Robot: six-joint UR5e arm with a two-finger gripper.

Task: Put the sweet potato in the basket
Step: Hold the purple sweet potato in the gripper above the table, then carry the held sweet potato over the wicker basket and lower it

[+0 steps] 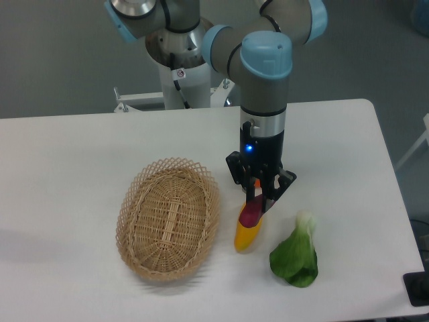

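The sweet potato (pixel 252 212) is a small magenta-purple tuber held between my gripper's fingers, well above the table. My gripper (pixel 257 200) points down at a tilt and is shut on it. The basket (pixel 169 218), an oval tan wicker one with a looped rim, lies on the table to the left of the gripper, its right rim a short way from the sweet potato. The basket holds nothing.
A yellow-orange elongated vegetable (pixel 246 235) lies on the table right under and in front of the sweet potato. A green leafy vegetable (pixel 296 256) lies to the right of it. The arm's base stands behind the table's back edge.
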